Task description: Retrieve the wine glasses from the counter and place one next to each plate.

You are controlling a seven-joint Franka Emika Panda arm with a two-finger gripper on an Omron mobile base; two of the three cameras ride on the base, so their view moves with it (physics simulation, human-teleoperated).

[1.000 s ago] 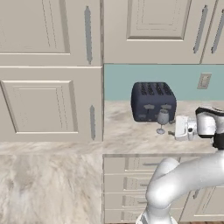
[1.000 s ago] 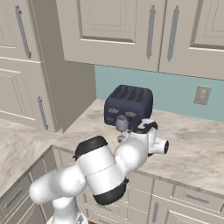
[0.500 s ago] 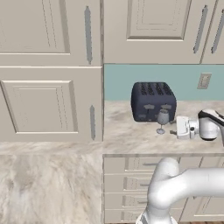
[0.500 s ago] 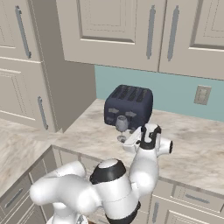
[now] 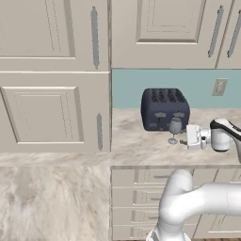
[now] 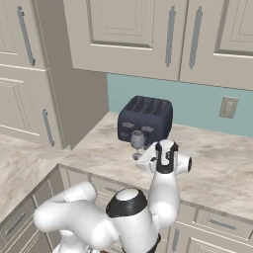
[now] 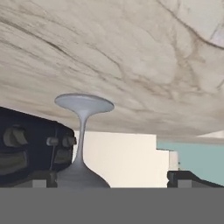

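Note:
One wine glass (image 5: 174,128) (image 6: 137,141) stands upright on the counter (image 5: 136,147) (image 6: 217,173), just in front of the dark toaster. My gripper (image 5: 183,140) (image 6: 140,158) lies level to the glass's right, pointing at it, open, with nothing held. The hand view is rolled upside down. There the glass (image 7: 82,131) has its foot on the counter (image 7: 131,65) at the top. Its bowl lies between my fingertips (image 7: 43,179), nearer the left one, and the gripper (image 7: 116,179) does not touch it. The plates are out of view.
The dark toaster (image 5: 164,108) (image 6: 145,118) (image 7: 30,148) stands close behind the glass against the teal backsplash. A wall outlet (image 5: 219,87) (image 6: 228,107) is to the right. Cream wall cabinets hang above, a tall cabinet (image 5: 52,113) bounds the counter's left end, and a second marbled top (image 5: 47,202) lies lower left.
The arm has swung round and the hand has slid a little left, closer to the glass. The glass and toaster have not moved. The jaws stay open.

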